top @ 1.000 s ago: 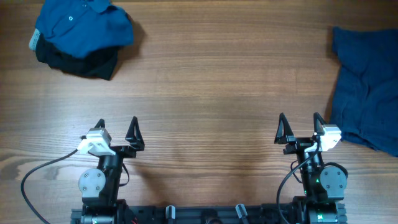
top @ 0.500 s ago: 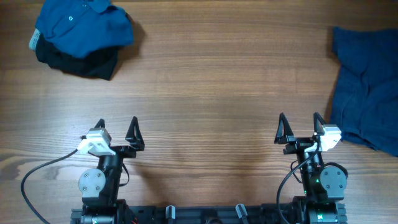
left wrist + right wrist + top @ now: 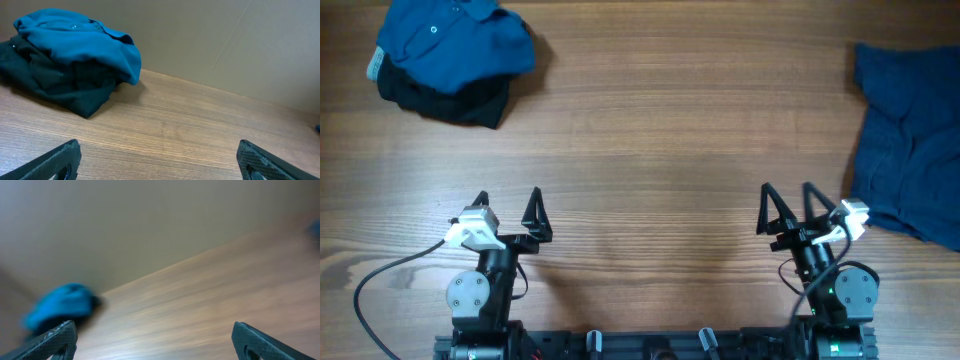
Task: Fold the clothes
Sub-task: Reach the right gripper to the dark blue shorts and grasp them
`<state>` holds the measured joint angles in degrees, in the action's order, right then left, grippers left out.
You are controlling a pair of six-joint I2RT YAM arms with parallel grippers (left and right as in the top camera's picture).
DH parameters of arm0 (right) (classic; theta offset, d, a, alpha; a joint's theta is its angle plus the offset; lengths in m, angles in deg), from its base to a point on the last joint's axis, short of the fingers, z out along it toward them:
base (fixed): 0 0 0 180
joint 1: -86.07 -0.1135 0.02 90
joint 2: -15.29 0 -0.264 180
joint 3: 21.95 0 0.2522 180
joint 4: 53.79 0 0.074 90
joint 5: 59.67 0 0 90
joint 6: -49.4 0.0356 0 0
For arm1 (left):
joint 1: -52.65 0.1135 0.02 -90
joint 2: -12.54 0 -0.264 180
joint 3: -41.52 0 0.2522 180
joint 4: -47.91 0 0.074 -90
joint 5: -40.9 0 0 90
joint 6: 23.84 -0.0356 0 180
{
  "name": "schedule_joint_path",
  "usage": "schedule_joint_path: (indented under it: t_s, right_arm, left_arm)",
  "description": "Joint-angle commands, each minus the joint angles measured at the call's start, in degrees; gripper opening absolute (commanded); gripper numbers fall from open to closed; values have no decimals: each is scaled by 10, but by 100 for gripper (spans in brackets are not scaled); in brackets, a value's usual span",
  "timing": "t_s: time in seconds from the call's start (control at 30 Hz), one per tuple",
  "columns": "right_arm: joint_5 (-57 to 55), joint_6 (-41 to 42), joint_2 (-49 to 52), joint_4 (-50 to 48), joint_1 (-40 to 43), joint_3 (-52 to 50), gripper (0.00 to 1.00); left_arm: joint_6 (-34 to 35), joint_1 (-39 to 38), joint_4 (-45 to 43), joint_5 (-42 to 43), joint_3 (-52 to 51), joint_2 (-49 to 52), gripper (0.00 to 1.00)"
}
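Wooden table (image 3: pixel 650 130), seen from overhead. Upper left of the frame: bright blue buttoned collared shirt (image 3: pixel 450 45), crumpled, lying on top of a black garment (image 3: pixel 450 100) that shows below and at its left edge. Right edge of the frame: wrinkled dark navy garment (image 3: pixel 910 140), spread loosely and partly cut off by the frame. Lower left: left gripper (image 3: pixel 507 196), fingers spread wide, nothing between them, over bare wood well apart from the shirt pile. Lower right: right gripper (image 3: pixel 786 190), fingers likewise spread and empty, near the navy garment's lower left edge but not touching it. Black cable (image 3: pixel 380 275) loops from the left arm's base. Left wrist view: shirt (image 3: pixel 75 40) over black garment (image 3: pixel 55 80) at upper left, both fingertips (image 3: pixel 55 160) at the bottom corners. Right wrist view: blurred; a blue mass (image 3: pixel 60 305) at far left.
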<state>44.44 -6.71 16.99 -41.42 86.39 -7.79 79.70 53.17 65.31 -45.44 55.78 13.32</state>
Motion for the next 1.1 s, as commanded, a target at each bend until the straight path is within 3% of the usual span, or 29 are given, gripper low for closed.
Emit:
schedule_joint_path:
  t_s: [0.0, 0.1, 0.27, 0.37, 0.57, 0.8, 0.9, 1.07]
  right_arm:
    - [98, 266, 19, -5, -2, -1, 100]
    - [138, 322, 23, -30, -2, -1, 100]
    - [220, 237, 23, -222, -2, 13, 100]
    - [218, 187, 25, -220, -2, 72, 99]
    - [174, -2, 90, 55, -2, 274, 99]
    - [-203, -67, 297, 450, -2, 552, 100]
    - [-277, -82, 400, 539, -2, 624, 100]
    - [-296, -99, 565, 609, 26, 690, 100]
  left_arm:
    - [-14, 4, 5, -7, -2, -4, 99]
    - [-14, 4, 5, -7, -2, -4, 100]
    - [-14, 4, 5, -7, -2, -4, 100]
    - [-14, 4, 5, -7, -2, -4, 100]
    - [-14, 4, 5, -7, -2, -4, 100]
    - [-14, 4, 5, -7, -2, -4, 100]
    - [-14, 4, 5, -7, -2, -4, 100]
    - [-14, 4, 5, -7, -2, -4, 100]
